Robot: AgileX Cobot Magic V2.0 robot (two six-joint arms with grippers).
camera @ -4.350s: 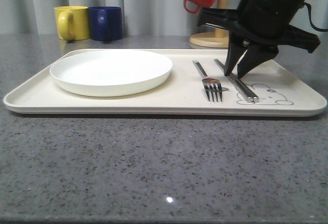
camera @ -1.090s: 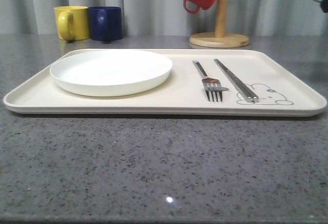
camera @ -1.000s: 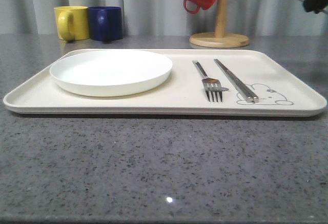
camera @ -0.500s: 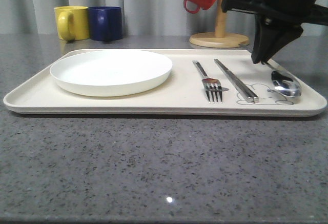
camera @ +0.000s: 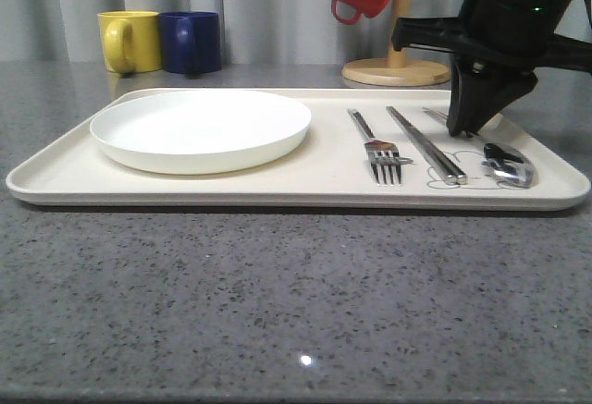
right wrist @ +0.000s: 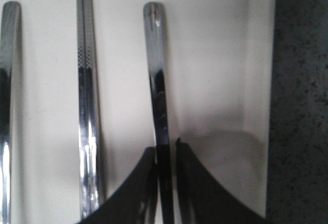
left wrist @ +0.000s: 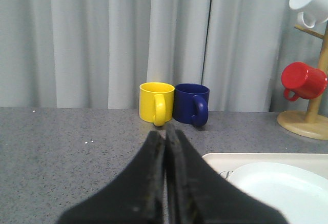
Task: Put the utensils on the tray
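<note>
spoon [camera: 507, 160] on tray [camera: 305, 182], handle pinched by right gripper [right wrist: 165, 155]

The right arm [camera: 513, 16] is a bulky matte-black body with a small green light near its top, a thin black cable at its side and flat black wings spreading above tapered black jaws, while the left gripper [left wrist: 165, 183] is out of view.
</note>
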